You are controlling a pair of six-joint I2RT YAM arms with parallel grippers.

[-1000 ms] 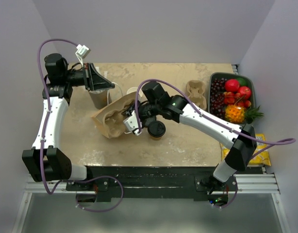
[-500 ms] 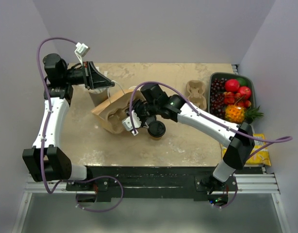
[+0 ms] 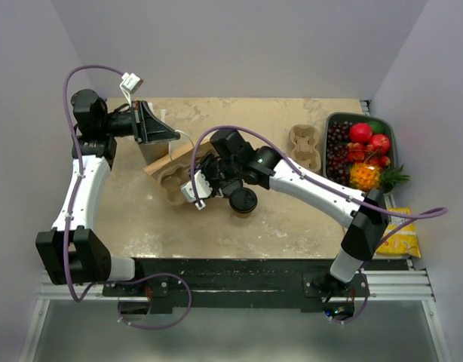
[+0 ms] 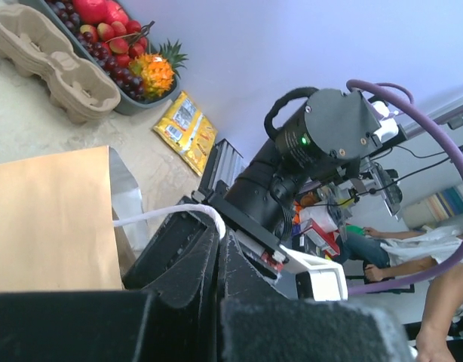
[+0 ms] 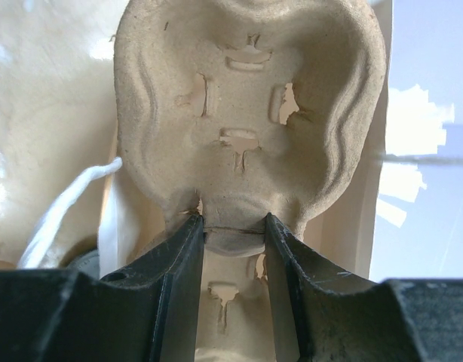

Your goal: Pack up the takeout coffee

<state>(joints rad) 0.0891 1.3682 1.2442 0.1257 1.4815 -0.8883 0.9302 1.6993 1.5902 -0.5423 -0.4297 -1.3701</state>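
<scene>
Evidently the takeout coffee (image 3: pixel 243 201) stands unpacked on the table (image 3: pixel 299 220), just beside the paper bag (image 4: pixel 47 219). The left hand (image 3: pixel 162 134) is clenched on the bag's white handle (image 4: pixel 167 213); the right hand (image 5: pixel 233 230) grasps a pulp carrier (image 5: pixel 246 98) at the bag's mouth.

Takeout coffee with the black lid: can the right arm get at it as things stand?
Probably not yet: the right gripper is shut on the pulp cup carrier. The takeout coffee stands uncovered right beside that arm.

The right gripper (image 5: pixel 233 228) has both black fingers (image 5: pixel 180 260) closed on the centre ridge of a moulded pulp cup carrier (image 5: pixel 246 113) extending ahead of them. A white cord (image 5: pixel 65 207) lies left of the fingers.
</scene>
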